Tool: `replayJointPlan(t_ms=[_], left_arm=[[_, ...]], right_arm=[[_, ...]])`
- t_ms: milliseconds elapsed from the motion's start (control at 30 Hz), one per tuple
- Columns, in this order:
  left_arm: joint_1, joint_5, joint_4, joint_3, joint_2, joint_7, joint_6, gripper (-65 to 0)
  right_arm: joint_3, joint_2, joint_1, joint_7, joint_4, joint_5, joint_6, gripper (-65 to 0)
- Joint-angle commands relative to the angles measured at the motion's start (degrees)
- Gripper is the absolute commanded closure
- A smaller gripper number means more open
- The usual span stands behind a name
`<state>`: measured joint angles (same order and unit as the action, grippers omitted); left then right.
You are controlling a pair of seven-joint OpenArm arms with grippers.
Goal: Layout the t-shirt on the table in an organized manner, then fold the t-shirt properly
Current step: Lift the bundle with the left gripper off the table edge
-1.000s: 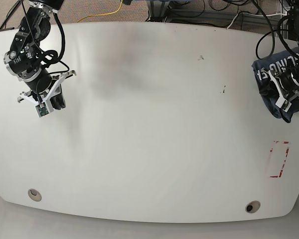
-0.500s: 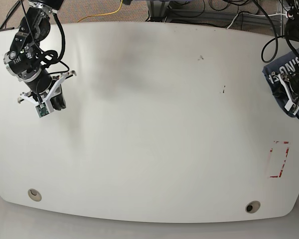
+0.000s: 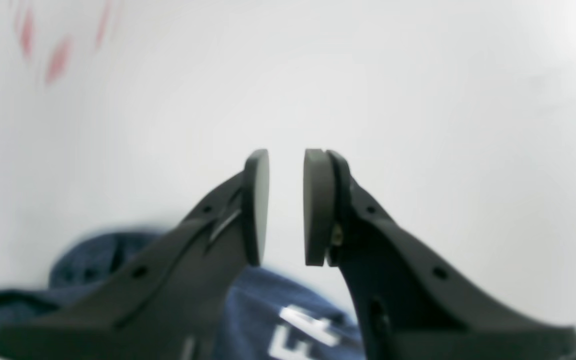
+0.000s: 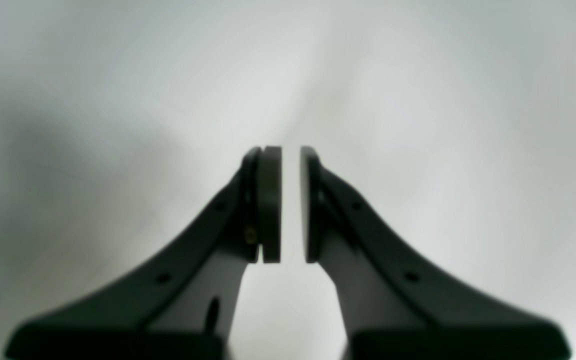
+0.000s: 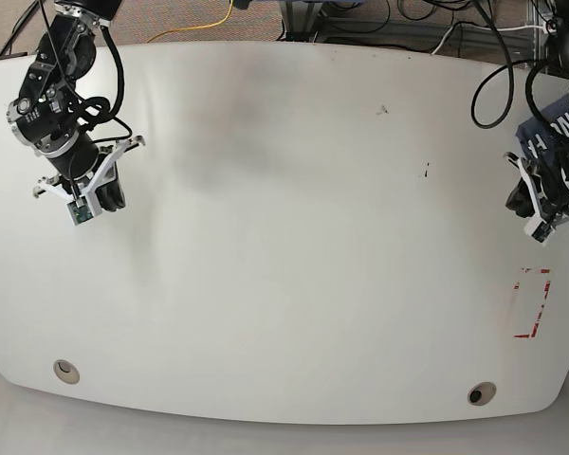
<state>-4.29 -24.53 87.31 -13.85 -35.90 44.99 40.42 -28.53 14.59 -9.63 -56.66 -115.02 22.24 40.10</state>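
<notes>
The dark navy t-shirt [image 5: 548,135] is bunched up at the far right edge of the white table [image 5: 294,237], with white lettering showing and part of it hidden under the arm. In the left wrist view the t-shirt [image 3: 263,310] lies behind and below the fingers. My left gripper [image 3: 285,205] [image 5: 527,209] hangs just in front of the bunch; a narrow gap between its pads shows only bare table. My right gripper [image 4: 290,205] [image 5: 93,204] hovers over the far left of the table, its pads nearly together and empty.
A red rectangular mark [image 5: 531,303] lies on the table just in front of the left gripper. Two round grommet holes [image 5: 66,370] [image 5: 480,393] sit near the front edge. Cables and a frame run behind the table's far edge.
The left arm and the bunched t-shirt have shifted to the right, toward the table's edge, and the gripper now sits nearer the front. The right arm has stayed put.
</notes>
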Motion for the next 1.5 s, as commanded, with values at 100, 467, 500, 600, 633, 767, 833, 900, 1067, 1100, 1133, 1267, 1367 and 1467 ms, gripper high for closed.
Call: replayJointPlan(t_ms=[100, 467, 500, 600, 633, 767, 833, 900, 1067, 1100, 1133, 1267, 1367, 1467], left_arm=[[-4.3, 0.8, 9.2, -6.0, 3.7, 7.9, -0.4, -11.0], [-17.6, 4.2, 17.5, -19.9, 11.3, 13.0, -0.4, -11.0], [-18.5, 5.1, 18.1, -21.3, 12.1, 13.0, -0.4, -11.0], [-20.3, 7.5, 18.1, -25.6, 13.5, 13.0, -0.4, -11.0], [-20.7, 8.2, 18.1, -27.0, 13.9, 13.0, -0.4, -11.0], [-21.7, 12.4, 18.1, -33.3, 16.6, 12.8, -0.4, -11.0], [-21.7, 14.0, 18.0, -35.1, 17.2, 12.7, -0.4, -11.0], [-21.7, 15.6, 17.7, -35.8, 17.4, 12.7, -0.4, -11.0], [-21.2, 20.0, 14.9, -36.0, 17.2, 12.7, -0.4, -11.0], [-21.1, 20.6, 14.2, -36.0, 17.2, 12.6, -0.4, -11.0], [-20.7, 21.4, 13.4, -36.0, 17.2, 12.5, -0.4, -11.0], [-18.8, 22.7, 10.6, -36.0, 17.2, 9.8, -0.4, -11.0], [-18.4, 25.0, 6.9, -35.5, 17.0, 7.4, -0.4, -11.0], [-15.8, 27.2, 3.8, -35.3, 16.1, 6.0, -0.4, -11.0]], right_arm=[[-0.3, 0.8, 0.7, 1.3, -1.1, 0.5, -0.1, -5.9], [-0.3, 0.8, 0.5, 1.3, -1.1, 0.5, -0.1, -5.9], [-0.3, 0.8, 0.5, 1.3, -1.1, 0.5, -0.1, -5.9], [-0.3, 0.8, 0.5, 1.3, -1.1, 0.5, -0.1, -5.9], [-0.3, 0.7, 0.5, 1.3, -1.1, 0.5, -0.1, -5.9], [-0.3, 0.7, 0.6, 1.3, -1.1, 0.5, -0.1, -5.9], [-0.3, 0.8, 0.6, 1.3, -1.1, 0.5, -0.1, -5.9], [-0.3, 0.8, 0.6, 1.3, -1.1, 0.5, -0.1, -5.9], [-0.3, 0.5, 0.6, 1.3, -1.1, 0.5, -0.1, -5.9], [-0.3, 0.5, 0.6, 1.3, -1.1, 0.5, -0.1, -5.9], [-0.3, 0.5, 0.6, 1.3, -1.1, 0.5, -0.1, -5.9], [-0.3, 0.5, 0.5, 1.3, -1.1, 0.5, -0.1, -5.9], [-0.3, 0.5, 0.4, 1.3, -1.1, 0.5, -0.1, -5.9], [-0.3, 0.5, 0.3, 1.3, -1.1, 0.5, -0.1, -5.9]])
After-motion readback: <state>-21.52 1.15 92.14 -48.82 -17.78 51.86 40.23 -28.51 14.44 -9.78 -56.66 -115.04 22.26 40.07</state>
